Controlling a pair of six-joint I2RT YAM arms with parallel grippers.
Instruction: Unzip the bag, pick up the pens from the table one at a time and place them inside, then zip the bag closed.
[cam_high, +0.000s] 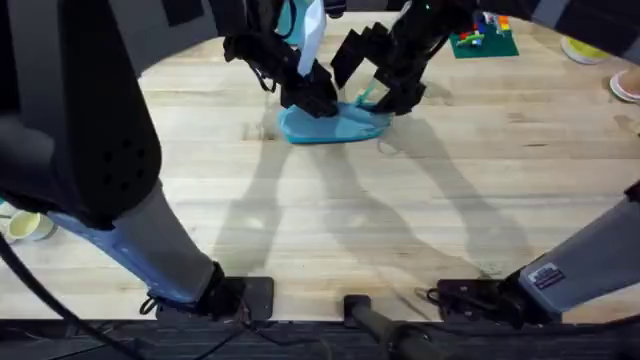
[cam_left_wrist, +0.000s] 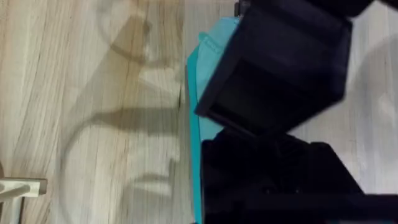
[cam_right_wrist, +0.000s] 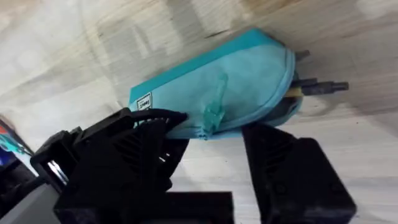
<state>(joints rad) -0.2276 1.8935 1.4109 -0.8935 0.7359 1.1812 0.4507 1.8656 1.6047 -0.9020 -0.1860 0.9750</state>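
From my overhead feed, I see both arms stretched far out toward 12 o'clock, meeting over the bag (cam_high: 335, 124), which lies on the table (cam_high: 330, 230) well short of the far edge. My left arm rises from its base at 7 o'clock and reaches across so that the left gripper (cam_high: 318, 100) comes down on the bag's 10 o'clock end. My right arm climbs from 5 o'clock, and the right gripper (cam_high: 385, 97) sits at the bag's 2 o'clock end, angled down toward it.

On my right wrist feed, the right gripper (cam_right_wrist: 214, 152) has its jaws spread wide on either side of the bag's (cam_right_wrist: 217, 93) long edge. One finger (cam_right_wrist: 140, 140) touches the fabric near a small white label; the other stands just off it. A little teal zipper pull (cam_right_wrist: 214, 112) hangs between them, and I cannot tell whether anything is gripped.

On my left wrist feed, the left gripper's black body covers the bag (cam_left_wrist: 202, 81), leaving a strip of teal beside it. Those jaws are shut, but I cannot tell whether they hold the fabric.

The bag is a soft teal pouch, a bit rumpled, lying flat. At its open end the pens (cam_right_wrist: 317, 87) poke out: dark tips side by side, with a bit of yellow just inside the mouth.
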